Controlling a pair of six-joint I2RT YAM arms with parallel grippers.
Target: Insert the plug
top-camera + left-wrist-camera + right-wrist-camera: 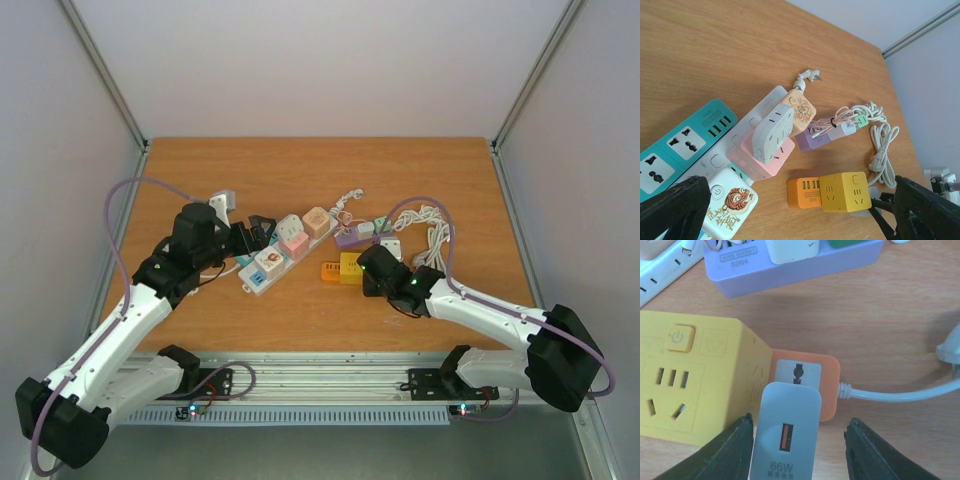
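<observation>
Wooden tabletop (300,170) cluttered with power strips (690,135); flat white 66W charger plug (785,440) appears seated in orange socket block (829,390) beside yellow cube socket (690,380). Right hand (800,421) closing, fingers (735,450) flanking plug; left hand (800,186) spread wide, empty. Plug judged light, rigid, smooth: pinch its long flat sides

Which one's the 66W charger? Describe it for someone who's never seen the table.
On the table, find the yellow cube near the middle; an orange block joins its right side. The charger lies over that block, between the fingers of the right hand. It is the only pale grey slab, marked 66W, with one orange port.
</observation>
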